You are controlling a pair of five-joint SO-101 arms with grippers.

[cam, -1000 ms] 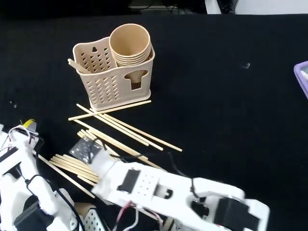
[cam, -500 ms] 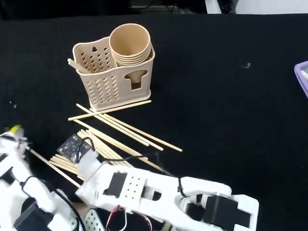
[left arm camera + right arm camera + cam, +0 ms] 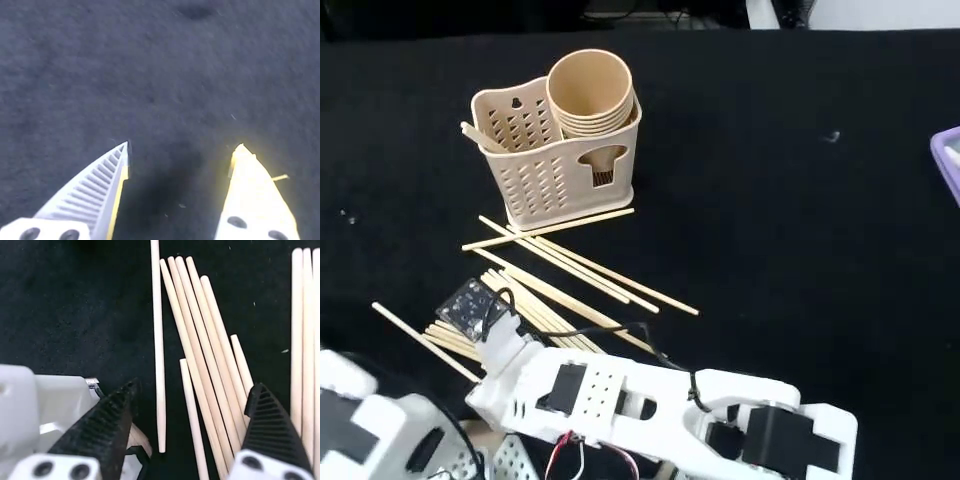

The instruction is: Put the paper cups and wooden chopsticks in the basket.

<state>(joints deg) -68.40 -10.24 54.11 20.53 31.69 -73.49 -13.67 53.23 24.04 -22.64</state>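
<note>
The beige slotted basket (image 3: 542, 170) stands at the back left of the black table. A stack of paper cups (image 3: 590, 90) sits in its right compartment, and one chopstick (image 3: 480, 137) leans in the left one. Several wooden chopsticks (image 3: 570, 268) lie scattered in front of the basket. My right arm (image 3: 620, 395) lies across the near edge, its wrist over the leftmost bundle. My right gripper (image 3: 192, 400) is open low over that bundle of chopsticks (image 3: 200, 340), straddling several. My left gripper (image 3: 182, 150) is open above bare black cloth.
My left arm's white body (image 3: 370, 435) sits at the near left corner, close beside the right gripper (image 3: 40, 400). A purple object (image 3: 948, 160) pokes in at the right edge. One lone chopstick (image 3: 425, 342) lies left of the bundle.
My right arm has slid left, further over the left chopstick bundle. My left arm has drawn back toward the near left corner.
</note>
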